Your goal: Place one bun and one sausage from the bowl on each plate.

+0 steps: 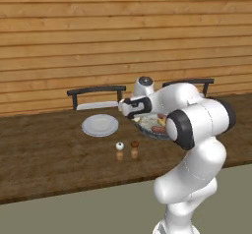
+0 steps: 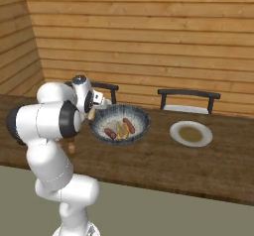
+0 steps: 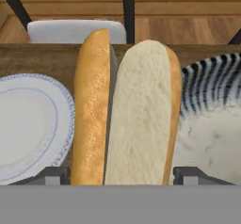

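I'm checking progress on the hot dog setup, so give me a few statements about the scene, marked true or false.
1. The gripper holds a bun. True: the split bun sits between its fingertips.
2. Both plates already hold a sausage. False: the left plate and the right plate are bare.
3. Sausages lie in the bowl. True.
4. The two shakers stand on the left plate. False: they stand on the table, in front of it.
5. The bowl stands between the two plates. True.
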You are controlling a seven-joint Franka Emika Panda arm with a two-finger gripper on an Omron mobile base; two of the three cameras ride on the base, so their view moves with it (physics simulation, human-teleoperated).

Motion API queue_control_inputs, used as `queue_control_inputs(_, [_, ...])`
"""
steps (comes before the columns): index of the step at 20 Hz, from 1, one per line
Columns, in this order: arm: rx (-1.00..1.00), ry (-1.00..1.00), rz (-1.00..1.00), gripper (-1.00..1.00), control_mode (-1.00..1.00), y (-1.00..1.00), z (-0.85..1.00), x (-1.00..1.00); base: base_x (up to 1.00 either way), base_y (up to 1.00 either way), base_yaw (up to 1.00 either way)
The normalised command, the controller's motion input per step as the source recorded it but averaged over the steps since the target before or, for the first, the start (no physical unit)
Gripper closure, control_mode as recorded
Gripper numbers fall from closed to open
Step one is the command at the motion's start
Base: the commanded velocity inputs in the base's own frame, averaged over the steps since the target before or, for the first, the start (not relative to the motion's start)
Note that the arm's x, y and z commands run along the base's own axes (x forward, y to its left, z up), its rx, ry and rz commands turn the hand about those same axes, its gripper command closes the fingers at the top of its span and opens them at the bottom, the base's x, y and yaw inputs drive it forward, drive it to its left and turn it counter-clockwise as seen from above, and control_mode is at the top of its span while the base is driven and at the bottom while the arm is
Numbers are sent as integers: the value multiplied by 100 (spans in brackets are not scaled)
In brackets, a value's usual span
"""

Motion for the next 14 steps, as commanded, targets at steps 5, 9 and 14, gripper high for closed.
queue_control_inputs(5, [0,12,0,100,-100,82,11,0,0,0,0])
queue_control_inputs(9, [0,12,0,100,-100,66,0,0,0,0,0])
queue_control_inputs(14, [0,10,0,100,-100,61,-3,3,0,0,0])
